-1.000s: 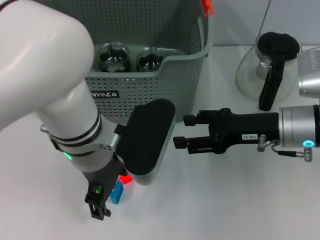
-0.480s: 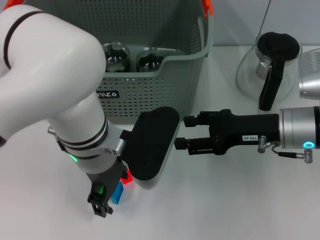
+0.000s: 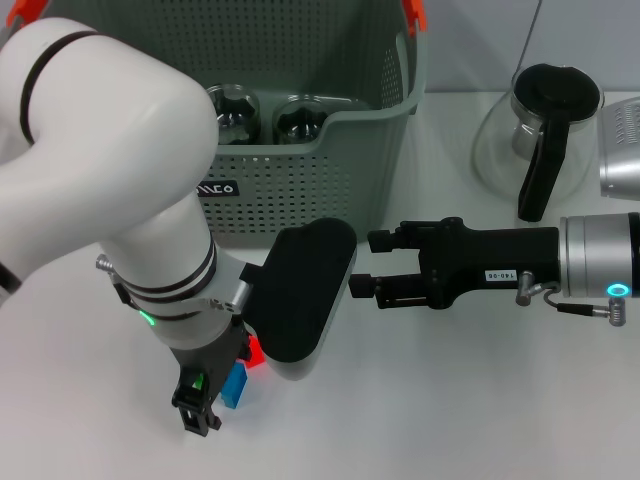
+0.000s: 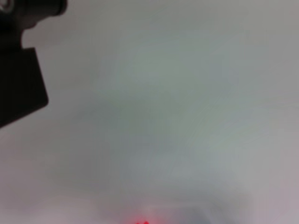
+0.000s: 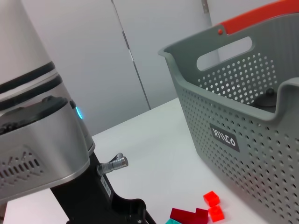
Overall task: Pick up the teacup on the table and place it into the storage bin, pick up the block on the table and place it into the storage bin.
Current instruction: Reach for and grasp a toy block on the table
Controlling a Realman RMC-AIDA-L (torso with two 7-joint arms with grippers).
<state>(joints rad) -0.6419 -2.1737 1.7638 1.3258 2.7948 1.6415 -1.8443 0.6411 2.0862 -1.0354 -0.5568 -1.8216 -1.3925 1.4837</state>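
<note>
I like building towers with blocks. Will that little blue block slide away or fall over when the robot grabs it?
The small blue rectangular block looks stiff and probably light, so it should lift easily. It stands narrow beside the red blocks on the smooth white table, so a nudge might tip or slide it. The left pincer is low beside it; the right pincer waits near the grey-green perforated plastic storage bin.

The left arm hides most of the red block (image 3: 254,352); the left wrist view is blurred.

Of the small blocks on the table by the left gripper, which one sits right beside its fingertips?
The blue block: it stands right next to the left gripper, while the red block lies farther back, toward the storage bin.
</note>
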